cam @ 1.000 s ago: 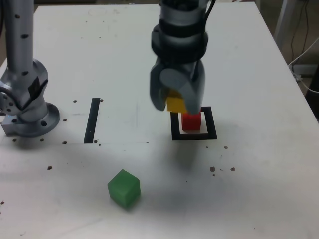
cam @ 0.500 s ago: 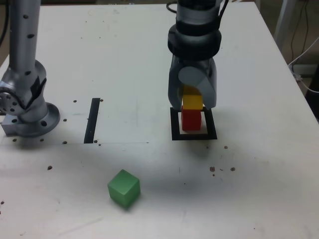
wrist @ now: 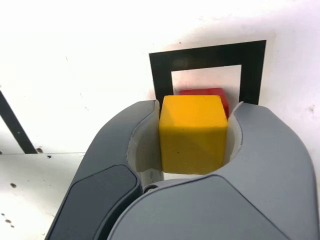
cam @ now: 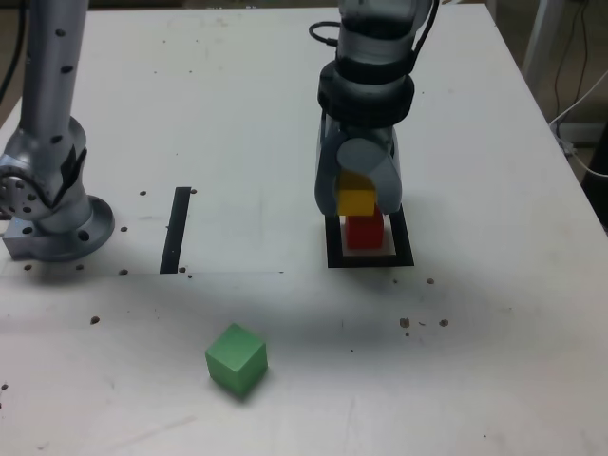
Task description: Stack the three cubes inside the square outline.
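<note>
My gripper (cam: 358,197) is shut on the yellow cube (cam: 357,201), which sits between the grey fingers (wrist: 125,145) in the wrist view. The yellow cube (wrist: 192,132) hangs just over the red cube (cam: 366,232), slightly towards the exterior view's left of it; whether the two touch I cannot tell. The red cube (wrist: 207,93) stands inside the square outline (cam: 370,259), whose black frame (wrist: 162,65) shows beyond the jaws. The green cube (cam: 236,358) lies alone on the table, nearer the front and to the exterior view's left.
A thin black strip (cam: 176,230) lies flat on the white table left of the outline. The arm's grey base (cam: 52,214) stands at the exterior view's far left. Small dark specks dot the tabletop (cam: 423,323). Cables hang past the table's right edge (cam: 579,104).
The gripper carried the yellow cube to the exterior view's right, over the red cube, then eased back a little to the left. The green and red cubes stayed put.
</note>
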